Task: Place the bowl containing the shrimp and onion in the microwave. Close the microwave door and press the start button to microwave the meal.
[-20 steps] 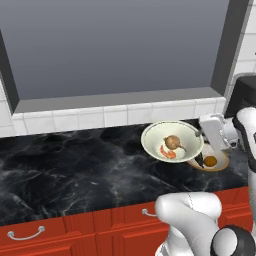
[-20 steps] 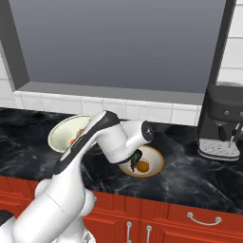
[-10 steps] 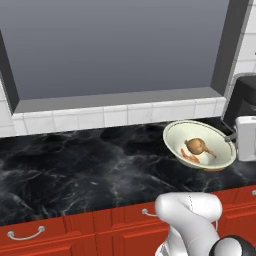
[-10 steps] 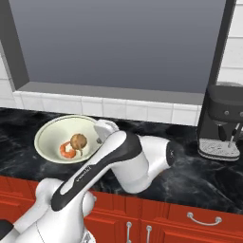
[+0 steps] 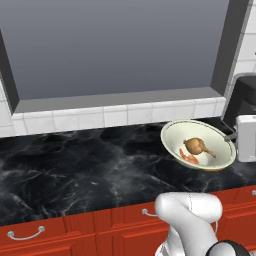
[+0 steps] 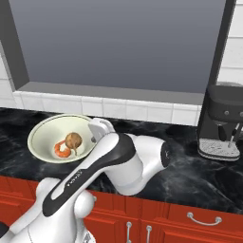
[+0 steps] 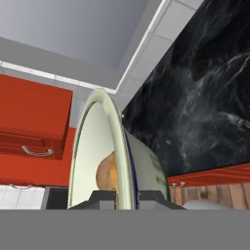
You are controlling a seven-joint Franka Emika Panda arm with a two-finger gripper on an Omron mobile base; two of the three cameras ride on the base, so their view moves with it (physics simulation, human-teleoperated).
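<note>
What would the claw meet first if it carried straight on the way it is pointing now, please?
Apart from the bowl whose rim it pinches, the claw seems aimed at the tiled ledge under the grey window; depth is hard to judge.

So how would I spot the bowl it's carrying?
Find the black marble counter below the grey window. Just above it, the bowl hangs tilted, its rim pinched by the gripper. It is cream with a pale green rim, holding an onion and a shrimp.

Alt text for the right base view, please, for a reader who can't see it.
A white robot arm holds a round cream-white bowl with a tan-brown onion and pink-orange shrimp over a black marble counter, with a dark coffee machine at right.
</note>
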